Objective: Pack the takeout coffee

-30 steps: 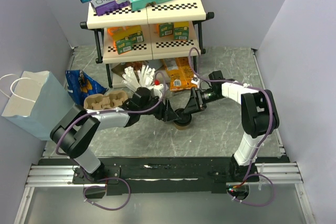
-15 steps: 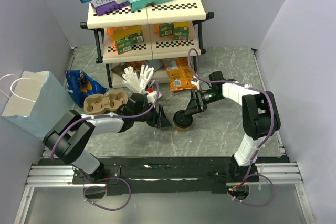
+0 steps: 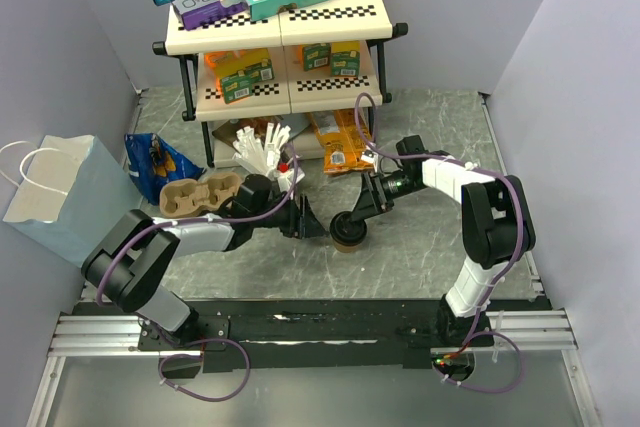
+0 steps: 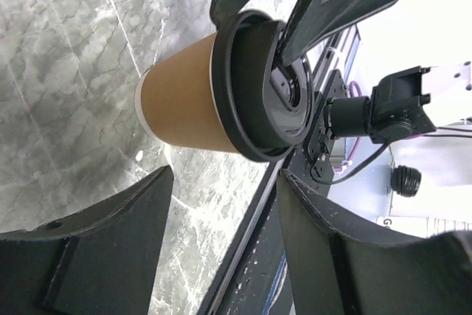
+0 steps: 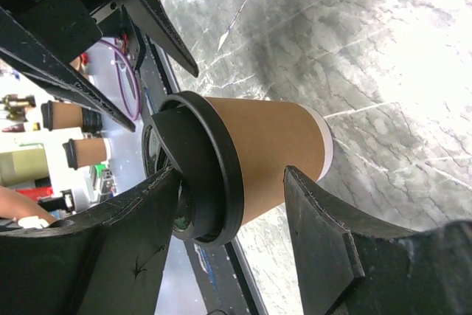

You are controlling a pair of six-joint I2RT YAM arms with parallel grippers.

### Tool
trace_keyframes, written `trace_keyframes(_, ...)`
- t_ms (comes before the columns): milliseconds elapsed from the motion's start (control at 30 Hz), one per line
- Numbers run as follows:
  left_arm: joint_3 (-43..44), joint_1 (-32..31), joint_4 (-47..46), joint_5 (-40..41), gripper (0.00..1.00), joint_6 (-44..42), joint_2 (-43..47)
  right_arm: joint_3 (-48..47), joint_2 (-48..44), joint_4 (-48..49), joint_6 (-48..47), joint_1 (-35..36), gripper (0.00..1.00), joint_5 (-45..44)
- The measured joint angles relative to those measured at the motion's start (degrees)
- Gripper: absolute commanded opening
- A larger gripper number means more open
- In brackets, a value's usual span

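- Sensibly, the takeout coffee [image 3: 348, 234] — standing upright on the table [image 3: 430, 247] — should be gripped on its paper wall below the black lid [image 4: 258, 86], gently, so nothing is crushed.
- The right tool [image 5: 232, 178] is stretched low over it, fingers [image 5: 332, 256] apart, astride the lid.
- The left tool [image 4: 225, 182] is held spread just beside it — empty.

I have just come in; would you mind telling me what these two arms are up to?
The two arms are working on a takeout coffee cup that stands upright on the table with its black lid on. The right gripper is open, with a finger on each side of the cup near the lid. The left gripper is also open, pointed at the cup from the other side, short of it and holding nothing. The cup is not yet in the brown cup carrier.
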State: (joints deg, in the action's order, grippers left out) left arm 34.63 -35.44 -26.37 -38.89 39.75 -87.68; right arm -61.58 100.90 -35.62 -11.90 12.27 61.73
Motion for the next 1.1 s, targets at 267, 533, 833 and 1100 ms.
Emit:
trace_keyframes(267, 0.2, 0.1, -0.4, 0.6, 0.63, 1.1, -0.6, 0.0, -0.2, 0.0, -0.9, 0.9, 0.65, -0.1)
trace_keyframes(533, 1.4, 0.1, -0.6, 2.1, 0.63, 1.6, -2.1, 0.1, -0.2, 0.0, -1.3, 1.2, 0.65, 0.0)
trace_keyframes(833, 3.4, 0.1, 0.8, 4.7, 0.59, 1.6, -3.5, 0.3, -0.2, 0.1, -1.3, 1.5, 0.65, 0.2)
trace_keyframes(1100, 3.8, -1.0, 2.8, 6.9, 0.57, 1.7, -2.9, 0.3, -0.2, 0.0, -1.2, 1.6, 0.64, 0.1)
